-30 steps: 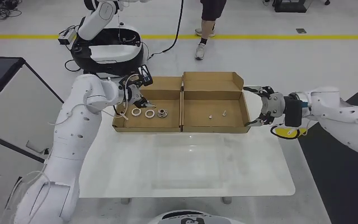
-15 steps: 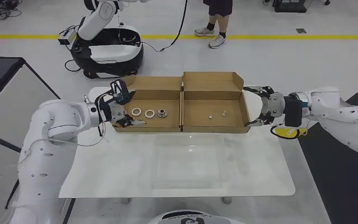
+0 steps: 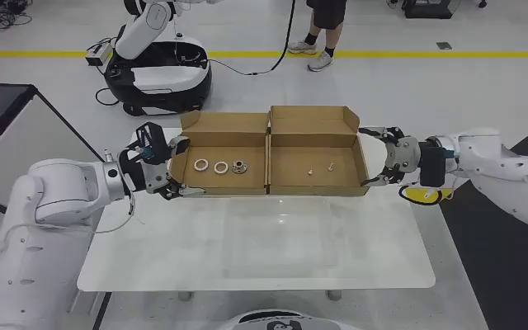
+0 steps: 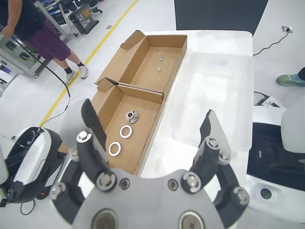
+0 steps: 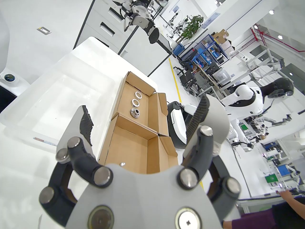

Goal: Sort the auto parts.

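Two open cardboard boxes sit side by side at the table's far edge. The left box [image 3: 252,175] holds two metal rings [image 3: 200,165] [image 3: 221,167] and a flanged hub [image 3: 239,167]. The right box [image 3: 289,169] holds two small bolts [image 3: 309,172] [image 3: 330,166]. My left gripper [image 3: 180,167] is open and empty at the left box's outer end, facing the rings [image 4: 115,148] and the hub [image 4: 131,116]. At the right box's outer end is my right gripper [image 3: 367,157], also open and empty; it faces down both boxes toward the hub [image 5: 135,112].
A clear plastic tray [image 3: 280,216] lies on the white table in front of the boxes. Another robot's base [image 3: 161,78] stands on the floor beyond the left box. A dark panel [image 3: 16,99] stands off the table's right side.
My left arm has drawn back leftward from over the left box to just outside its end, its gripper empty. The right arm has not moved.
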